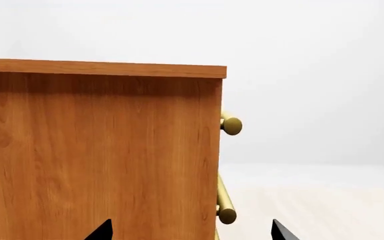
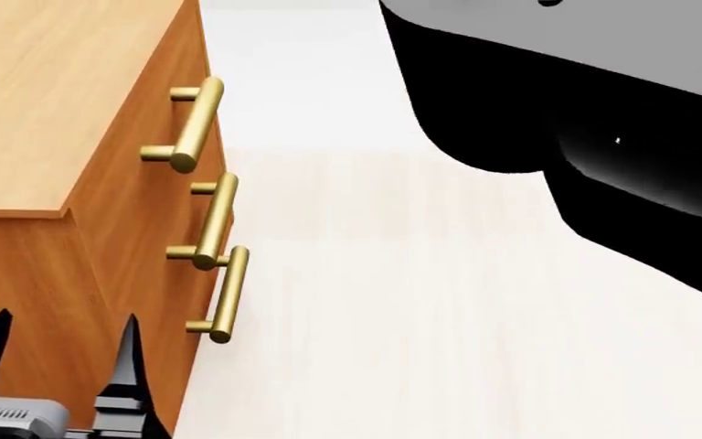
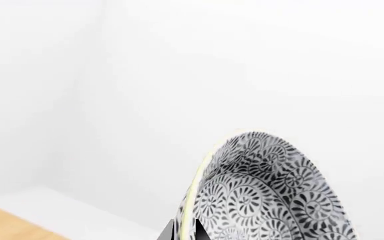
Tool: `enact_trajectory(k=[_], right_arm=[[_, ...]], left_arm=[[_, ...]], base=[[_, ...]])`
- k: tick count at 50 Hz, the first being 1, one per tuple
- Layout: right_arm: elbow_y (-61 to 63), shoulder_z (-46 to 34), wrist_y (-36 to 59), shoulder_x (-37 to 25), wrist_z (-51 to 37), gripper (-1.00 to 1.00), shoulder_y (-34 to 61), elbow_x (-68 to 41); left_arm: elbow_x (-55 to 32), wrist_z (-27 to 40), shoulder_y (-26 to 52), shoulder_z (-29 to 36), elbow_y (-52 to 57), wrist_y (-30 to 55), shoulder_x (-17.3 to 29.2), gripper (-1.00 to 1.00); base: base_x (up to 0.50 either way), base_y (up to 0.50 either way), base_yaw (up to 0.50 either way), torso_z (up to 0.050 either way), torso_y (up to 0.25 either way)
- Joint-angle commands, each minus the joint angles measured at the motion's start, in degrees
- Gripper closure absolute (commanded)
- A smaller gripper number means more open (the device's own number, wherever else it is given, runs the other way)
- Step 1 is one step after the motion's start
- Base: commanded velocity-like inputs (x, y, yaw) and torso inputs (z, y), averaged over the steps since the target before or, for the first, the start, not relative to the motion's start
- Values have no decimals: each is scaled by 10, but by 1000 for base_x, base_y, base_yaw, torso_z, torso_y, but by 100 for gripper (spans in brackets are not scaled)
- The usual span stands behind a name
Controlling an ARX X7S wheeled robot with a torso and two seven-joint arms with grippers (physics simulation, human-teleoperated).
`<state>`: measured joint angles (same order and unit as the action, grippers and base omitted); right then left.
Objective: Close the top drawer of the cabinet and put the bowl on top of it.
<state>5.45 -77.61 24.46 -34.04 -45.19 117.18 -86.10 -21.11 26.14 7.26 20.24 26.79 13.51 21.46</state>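
The orange-brown cabinet (image 2: pixel 47 101) fills the left of the head view, its three brass handles facing right. The top drawer (image 2: pixel 193 123) carries the uppermost handle, and its front looks flush with the two below. My left gripper (image 2: pixel 58 357) is open at the cabinet's near side wall (image 1: pixel 98 150), its black fingertips (image 1: pixel 105 231) spread wide with nothing between them. The white bowl (image 3: pixel 265 195), with its dark floral pattern, hangs tilted on edge. My right gripper (image 3: pixel 185 231) is shut on the bowl's rim. The bowl does not show in the head view.
Pale floor (image 2: pixel 424 302) spreads to the right of the cabinet. A large black and grey part of my right arm (image 2: pixel 583 119) hangs over the upper right of the head view. A corner of orange-brown wood (image 3: pixel 5 225) shows to the left of the bowl.
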Motion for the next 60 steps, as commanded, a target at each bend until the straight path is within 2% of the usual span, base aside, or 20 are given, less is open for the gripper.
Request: enact_trajectory(k=[1, 17, 20, 26, 32, 51, 60], right_arm=[[-56, 10, 0, 74, 1, 100, 14, 10], [-97, 9, -16, 122, 22, 100, 1, 29], [-111, 6, -19, 136, 28, 100, 0, 35], [-133, 11, -20, 163, 42, 100, 11, 38], [-157, 11, -24, 196, 48, 100, 14, 45], [-194, 8, -79, 266, 68, 100, -49, 69], [-203, 0, -94, 311, 74, 100, -69, 77]], left_arm=[[-20, -5, -3, -7, 7, 2, 6, -100], [-23, -8, -10, -8, 10, -12, 8, -100], [-4, -2, -9, -4, 2, -17, 7, -100], [-25, -2, -7, -11, 4, -11, 6, -100], [-36, -6, -3, -10, 5, -4, 7, -100], [-37, 2, -14, -17, 17, -4, 20, -100], [-24, 9, -23, -15, 21, -7, 25, -100]], base=[[0, 0, 0, 4, 250], [0, 0, 0, 4, 245], [0, 0, 0, 0, 0], [0, 0, 0, 0, 0], [0, 0, 0, 0, 245], [0, 0, 0, 0, 250], [0, 0, 0, 0, 22]])
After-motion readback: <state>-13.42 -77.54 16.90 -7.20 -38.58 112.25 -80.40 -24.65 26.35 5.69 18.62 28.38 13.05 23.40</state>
